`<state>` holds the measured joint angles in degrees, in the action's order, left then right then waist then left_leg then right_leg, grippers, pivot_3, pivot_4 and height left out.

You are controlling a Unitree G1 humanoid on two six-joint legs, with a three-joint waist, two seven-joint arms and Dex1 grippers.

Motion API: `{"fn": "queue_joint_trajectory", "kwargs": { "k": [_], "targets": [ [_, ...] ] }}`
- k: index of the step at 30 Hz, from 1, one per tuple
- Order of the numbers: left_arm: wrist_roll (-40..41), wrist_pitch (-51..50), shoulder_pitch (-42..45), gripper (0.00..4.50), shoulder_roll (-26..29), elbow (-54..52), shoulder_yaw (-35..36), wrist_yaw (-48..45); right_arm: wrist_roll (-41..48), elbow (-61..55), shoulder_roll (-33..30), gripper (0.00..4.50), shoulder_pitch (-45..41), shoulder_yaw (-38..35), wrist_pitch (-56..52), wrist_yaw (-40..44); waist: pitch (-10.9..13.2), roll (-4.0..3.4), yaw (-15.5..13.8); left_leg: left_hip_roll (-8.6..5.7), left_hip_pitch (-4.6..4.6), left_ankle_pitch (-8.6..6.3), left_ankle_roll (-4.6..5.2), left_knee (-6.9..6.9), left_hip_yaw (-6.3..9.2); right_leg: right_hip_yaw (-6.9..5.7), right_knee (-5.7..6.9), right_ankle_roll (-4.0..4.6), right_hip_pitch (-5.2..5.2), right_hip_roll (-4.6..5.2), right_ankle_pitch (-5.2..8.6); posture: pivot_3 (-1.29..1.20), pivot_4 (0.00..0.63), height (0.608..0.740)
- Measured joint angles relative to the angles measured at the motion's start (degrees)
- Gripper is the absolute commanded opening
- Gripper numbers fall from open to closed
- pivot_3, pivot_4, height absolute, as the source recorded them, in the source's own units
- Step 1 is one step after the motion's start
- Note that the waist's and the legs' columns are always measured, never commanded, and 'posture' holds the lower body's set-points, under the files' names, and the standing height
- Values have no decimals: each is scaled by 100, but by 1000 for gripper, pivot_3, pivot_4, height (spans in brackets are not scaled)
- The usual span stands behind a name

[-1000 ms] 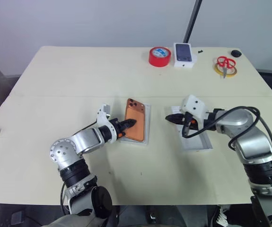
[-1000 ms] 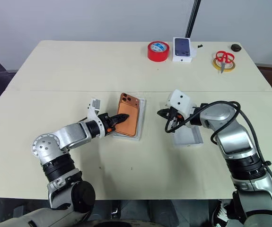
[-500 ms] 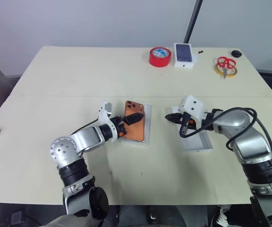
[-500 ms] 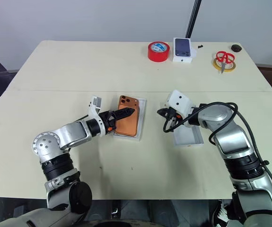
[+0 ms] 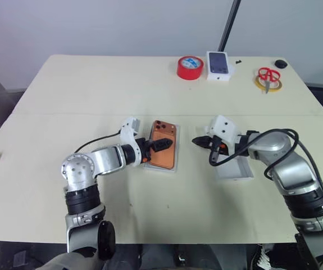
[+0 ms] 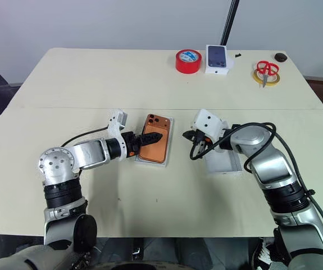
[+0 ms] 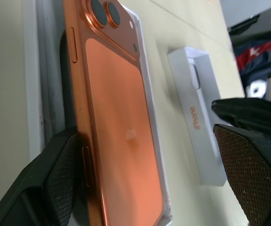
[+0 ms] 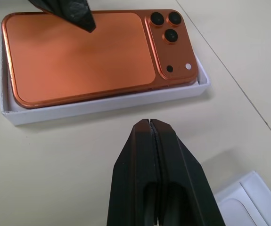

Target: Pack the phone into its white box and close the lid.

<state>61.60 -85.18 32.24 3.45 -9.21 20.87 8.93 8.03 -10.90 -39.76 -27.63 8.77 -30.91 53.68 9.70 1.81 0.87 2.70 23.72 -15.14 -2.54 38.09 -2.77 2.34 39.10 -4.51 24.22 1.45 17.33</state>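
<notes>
Currently the phone (image 5: 163, 145) lies in the white box (image 5: 176, 151) at frame centre; left gripper (image 5: 160, 144) jaws open over it, right gripper (image 5: 199, 141) jaws closed empty. The lid (image 5: 235, 168) is not yet fitted.

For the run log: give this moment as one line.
phone: in white box | left gripper: open | right gripper: shut | lid: off

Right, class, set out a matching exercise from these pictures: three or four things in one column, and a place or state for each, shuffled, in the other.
Things:
1. phone
2. right gripper
3. left gripper
4. red tape roll

Places or states:
A. fingers shut together
B. at the table's far edge
C. lying back up in the white box
D. fingers spread open over the phone

Pairs: 1-C, 2-A, 3-D, 4-B
</notes>
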Motion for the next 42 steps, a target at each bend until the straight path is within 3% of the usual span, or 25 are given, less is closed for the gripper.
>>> {"fn": "queue_joint_trajectory", "kwargs": {
  "k": [12,15,17,19,22,33,42],
  "targets": [
    [-22,87,9,4387,1044,-286,87,-448,-1,-2,0,0,1,59,-6,-48,0,0,-11,0,0,-2,4,0,0,0,0,0,0,4,0,0,150,725],
    [-266,406,-76,3547,1521,-369,-33,-707,-21,-2,14,0,-58,181,-77,-57,0,0,12,1,-1,-1,2,0,-1,0,0,0,1,2,0,0,150,725],
    [-845,924,-331,2522,2305,-571,-513,-1075,-108,2,33,0,-155,315,-260,-130,1,-2,44,3,-10,1,-2,-9,-6,6,1,1,2,2,1,0,150,725],
    [-1372,1369,-564,1560,2756,-646,-956,-1394,-264,70,112,0,-317,491,-466,-270,0,-6,28,3,-13,1,-3,-12,-8,6,2,2,1,1,1,0,150,725],
    [-1997,1950,-744,31,2934,-644,-1700,-1824,-624,286,325,0,-563,876,-680,-544,1,-4,-40,3,-8,-3,6,-8,-10,4,-1,3,-1,10,1,0,150,725],
    [-3039,2589,-160,31,2303,70,-3034,-2646,-1304,580,801,0,-834,1588,-880,-967,1,-4,5,0,7,-6,12,3,-8,1,0,2,8,0,1,0,150,725],
    [-3419,2473,218,31,1951,418,-3376,-3188,-1458,518,603,0,-821,1600,-991,-815,1,-4,-56,-7,14,-7,15,9,-5,-2,-1,1,8,8,1,0,150,725]
  ]
}}
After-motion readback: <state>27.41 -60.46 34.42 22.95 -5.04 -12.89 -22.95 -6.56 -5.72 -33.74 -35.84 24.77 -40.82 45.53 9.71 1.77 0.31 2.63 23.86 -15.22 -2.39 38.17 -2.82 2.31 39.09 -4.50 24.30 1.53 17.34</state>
